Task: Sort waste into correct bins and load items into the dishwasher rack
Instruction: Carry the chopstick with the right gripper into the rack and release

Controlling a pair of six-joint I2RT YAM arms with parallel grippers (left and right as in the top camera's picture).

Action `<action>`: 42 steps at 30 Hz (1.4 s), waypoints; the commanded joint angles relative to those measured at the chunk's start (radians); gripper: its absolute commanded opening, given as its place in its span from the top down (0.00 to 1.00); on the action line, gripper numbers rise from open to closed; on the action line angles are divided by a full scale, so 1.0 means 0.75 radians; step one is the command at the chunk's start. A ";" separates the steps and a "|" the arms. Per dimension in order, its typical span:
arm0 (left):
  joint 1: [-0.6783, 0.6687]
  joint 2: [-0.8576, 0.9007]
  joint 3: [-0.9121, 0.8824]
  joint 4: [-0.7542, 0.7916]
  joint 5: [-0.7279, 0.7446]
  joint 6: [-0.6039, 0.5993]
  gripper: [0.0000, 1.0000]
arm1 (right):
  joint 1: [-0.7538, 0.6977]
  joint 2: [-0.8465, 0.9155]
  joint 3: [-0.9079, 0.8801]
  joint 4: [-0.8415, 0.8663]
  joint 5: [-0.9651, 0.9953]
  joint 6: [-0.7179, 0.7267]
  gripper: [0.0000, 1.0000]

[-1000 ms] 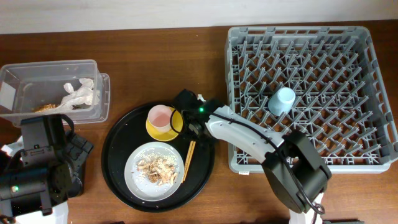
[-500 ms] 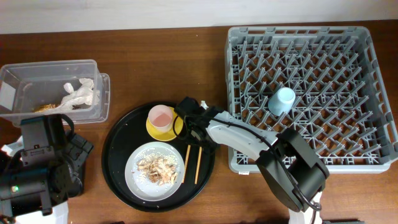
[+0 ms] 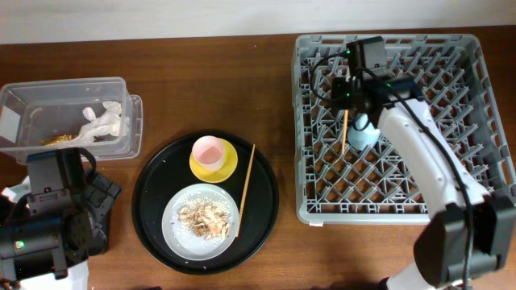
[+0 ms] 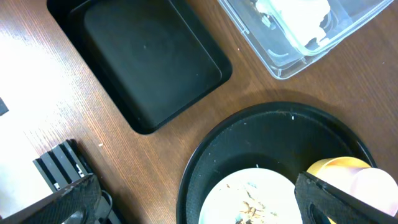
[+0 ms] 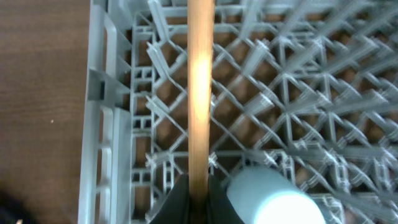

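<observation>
Wooden chopstick [image 3: 344,135] in right hand [image 3: 345,101], second chopstick [image 3: 245,190] on round tray [image 3: 153,201]

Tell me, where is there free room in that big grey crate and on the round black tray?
The crate is mostly bare: everything right of and below the light-blue cup is free pegs. It is crowded only where the right gripper holds a chopstick beside that cup. The round tray is crowded mid-tray, bare along its left edge.
</observation>
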 commanded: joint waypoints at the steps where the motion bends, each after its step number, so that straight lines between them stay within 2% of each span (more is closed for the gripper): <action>1: 0.006 -0.004 0.006 -0.001 -0.001 -0.011 0.01 | -0.007 0.116 0.002 0.047 -0.071 -0.053 0.93; 3: 0.006 -0.004 0.006 -0.001 0.000 -0.011 0.01 | -0.007 0.142 0.002 0.066 -0.162 -0.052 0.88; 4: 0.006 -0.004 0.006 -0.001 0.000 -0.011 0.01 | -0.007 0.141 0.002 0.066 -0.170 -0.051 0.67; 5: 0.006 -0.004 0.006 -0.001 0.000 -0.011 0.01 | -0.007 0.141 0.002 0.054 -0.185 -0.051 0.17; 6: 0.006 -0.004 0.006 -0.001 0.000 -0.011 0.01 | -0.007 0.139 0.003 0.029 -0.218 -0.044 0.09; 8: 0.006 -0.004 0.006 -0.001 0.000 -0.011 0.01 | -0.007 0.113 0.032 -0.062 -0.457 -0.014 0.05; 10: 0.006 -0.004 0.006 -0.001 0.000 -0.011 0.01 | -0.007 0.052 0.036 -0.105 -0.699 0.118 0.03; 11: 0.006 -0.004 0.006 -0.001 0.000 -0.011 0.01 | -0.008 0.015 0.036 -0.089 -0.726 0.136 0.00; 12: 0.006 -0.004 0.006 -0.001 0.000 -0.011 0.01 | -0.008 0.014 0.036 -0.080 -0.563 0.195 0.00; 13: 0.006 -0.004 0.006 -0.001 0.000 -0.011 0.01 | -0.007 0.020 0.035 -0.080 -0.418 0.224 0.06; 14: 0.006 -0.004 0.006 -0.001 0.000 -0.011 0.01 | -0.007 0.023 0.035 -0.063 -0.335 0.223 0.32; 15: 0.006 -0.004 0.006 -0.001 0.000 -0.011 0.01 | -0.007 0.032 0.035 -0.015 -0.217 0.223 0.39; 18: 0.006 -0.004 0.006 -0.001 0.000 -0.011 0.01 | -0.007 0.113 0.034 0.182 -0.027 0.218 0.39; 20: 0.006 -0.004 0.006 -0.001 0.000 -0.011 0.01 | -0.007 0.228 0.034 0.344 -0.004 0.091 0.39; 23: 0.006 -0.004 0.006 -0.001 0.000 -0.011 0.01 | -0.009 0.391 0.034 0.391 0.072 0.042 0.40; 24: 0.006 -0.004 0.006 -0.001 0.000 -0.011 0.01 | -0.009 0.421 0.034 0.406 0.080 0.032 0.44; 27: 0.006 -0.004 0.006 -0.001 0.000 -0.011 0.01 | -0.009 0.424 0.038 0.415 0.079 0.017 0.67; 29: 0.006 -0.004 0.006 -0.002 0.000 -0.011 0.01 | -0.009 0.425 0.057 0.421 0.079 0.017 0.88; 30: 0.006 -0.004 0.006 -0.001 0.000 -0.011 0.01 | -0.009 0.424 0.070 0.418 0.078 0.018 0.93; 32: 0.006 -0.004 0.006 -0.001 0.000 -0.011 0.01 | -0.009 0.415 0.169 0.312 0.079 0.018 0.96; 36: 0.006 -0.004 0.006 -0.001 0.000 -0.011 0.01 | -0.008 0.340 0.546 -0.028 0.072 -0.010 0.96; 42: 0.006 -0.004 0.006 -0.002 0.000 -0.011 0.01 | -0.008 0.410 0.552 -0.065 0.048 -0.073 0.96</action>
